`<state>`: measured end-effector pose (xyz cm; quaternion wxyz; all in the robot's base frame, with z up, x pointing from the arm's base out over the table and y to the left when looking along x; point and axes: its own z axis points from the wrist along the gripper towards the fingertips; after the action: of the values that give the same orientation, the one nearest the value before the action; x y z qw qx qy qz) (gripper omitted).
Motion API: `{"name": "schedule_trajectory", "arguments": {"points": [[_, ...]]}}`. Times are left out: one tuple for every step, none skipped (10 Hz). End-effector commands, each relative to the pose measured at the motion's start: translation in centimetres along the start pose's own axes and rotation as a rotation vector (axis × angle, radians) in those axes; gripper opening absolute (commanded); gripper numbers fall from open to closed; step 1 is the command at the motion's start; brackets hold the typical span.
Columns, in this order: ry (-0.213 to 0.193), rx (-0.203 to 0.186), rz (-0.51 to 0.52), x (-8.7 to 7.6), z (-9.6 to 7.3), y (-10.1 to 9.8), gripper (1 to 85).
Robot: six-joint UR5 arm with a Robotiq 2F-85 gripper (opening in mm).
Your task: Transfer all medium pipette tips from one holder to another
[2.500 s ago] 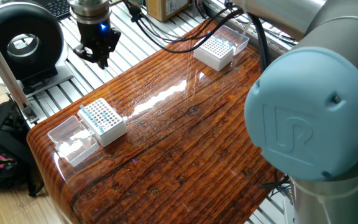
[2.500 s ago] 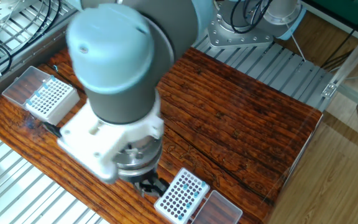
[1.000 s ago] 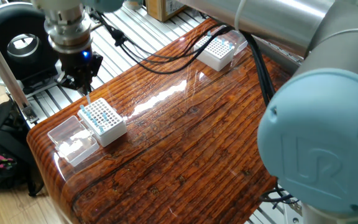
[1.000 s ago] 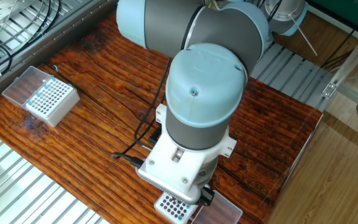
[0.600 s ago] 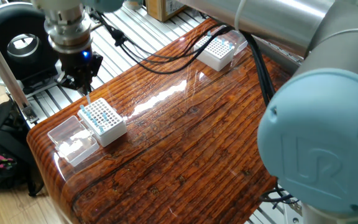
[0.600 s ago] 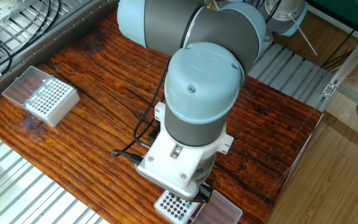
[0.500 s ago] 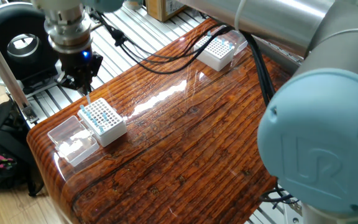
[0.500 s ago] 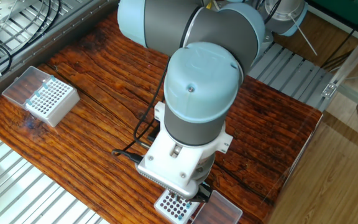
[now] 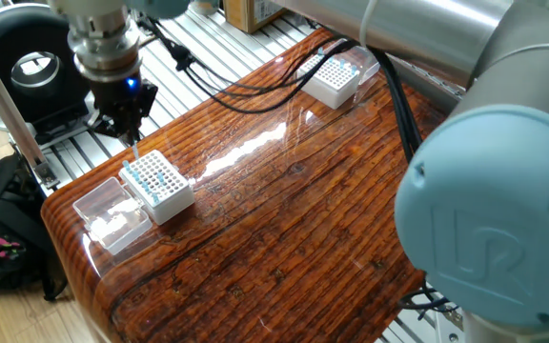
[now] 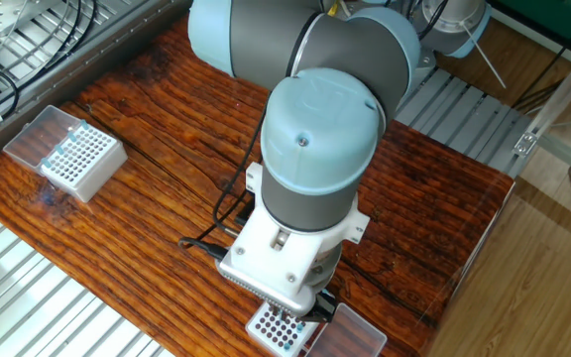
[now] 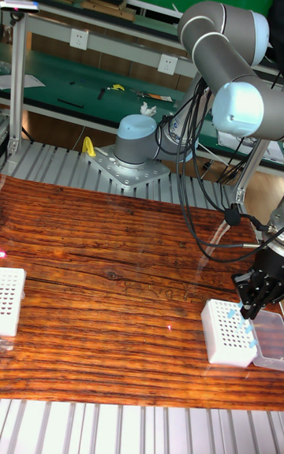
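Silver-grey tubular arm with pale blue joint caps, one embossed with a UR logo; black gripper with a blue light, black cables trailing beside it

a glossy wooden table carries two white tip boxes, one near, one far.

One fixed view is looking down across the glossy wooden table from beside the arm's grey-blue elbow joint, which is filling the lower right of the frame. The other fixed view is looking steeply down from the opposite side, close in, the arm blocking the centre. The tall fixed view is facing the table's long edge from above, further back, green wall behind. All three are sharing the white gridded tip box under the wrist.
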<state>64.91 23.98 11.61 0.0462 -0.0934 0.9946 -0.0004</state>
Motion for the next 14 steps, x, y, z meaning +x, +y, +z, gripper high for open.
{"name": "schedule_trajectory", "arguments": {"points": [[0.001, -0.012, 0.006, -0.02, -0.49, 0.23, 1.3], [0.0, -0.013, 0.006, -0.1, -0.47, 0.28, 1.3], [-0.002, -0.014, 0.008, -0.16, -0.45, 0.32, 1.3], [-0.003, -0.012, 0.008, -0.25, -0.25, 0.28, 1.3], [-0.007, -0.007, 0.007, -0.42, 0.06, 0.14, 1.3], [-0.008, -0.002, 0.007, -0.48, 0.24, 0.01, 1.3], [-0.008, -0.002, 0.007, -0.48, 0.25, 0.01, 1.3], [-0.006, -0.004, 0.007, -0.44, 0.23, 0.06, 1.3], [-0.006, -0.004, 0.007, -0.43, 0.2, 0.06, 1.3], [-0.006, -0.003, 0.007, -0.41, 0.21, 0.01, 1.3], [-0.005, -0.003, 0.007, -0.36, 0.19, 0.01, 1.3], [-0.005, -0.003, 0.007, -0.33, 0.15, -0.01, 1.3], [-0.005, -0.004, 0.007, -0.31, 0.18, -0.01, 1.3], [-0.005, -0.003, 0.007, -0.27, 0.21, -0.09, 1.3]]}}
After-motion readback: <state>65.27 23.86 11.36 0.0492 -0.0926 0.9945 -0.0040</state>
